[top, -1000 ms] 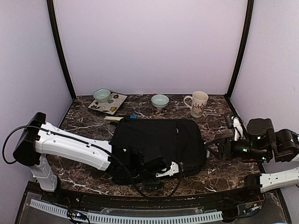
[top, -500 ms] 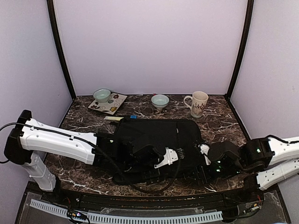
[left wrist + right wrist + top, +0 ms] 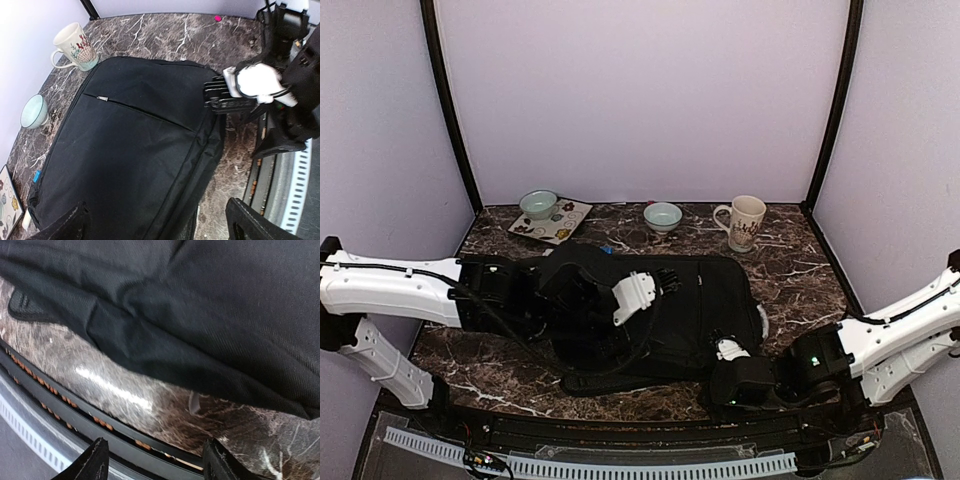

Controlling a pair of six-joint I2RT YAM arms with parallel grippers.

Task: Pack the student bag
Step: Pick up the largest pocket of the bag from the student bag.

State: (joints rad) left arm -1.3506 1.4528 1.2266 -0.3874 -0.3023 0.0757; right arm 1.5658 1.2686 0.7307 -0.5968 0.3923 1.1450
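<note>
Seen from above, a large black soft fabric backpack lay flat mid-frame; the left gripper hung over its left half, and the right gripper sat by its lower-right edge. Left wrist view: jaws wide and empty above the closed bag, small silver zipper pull at upper left. Right wrist view: jaws apart, empty, bag filling the top. Opening it likely needed one gripper pinning fabric while the other took that pull.

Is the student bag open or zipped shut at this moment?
Looks shut: the student bag lies flat, its front zipper line closed, no gap or contents showing. The near edge's zipper cannot be told.
</note>
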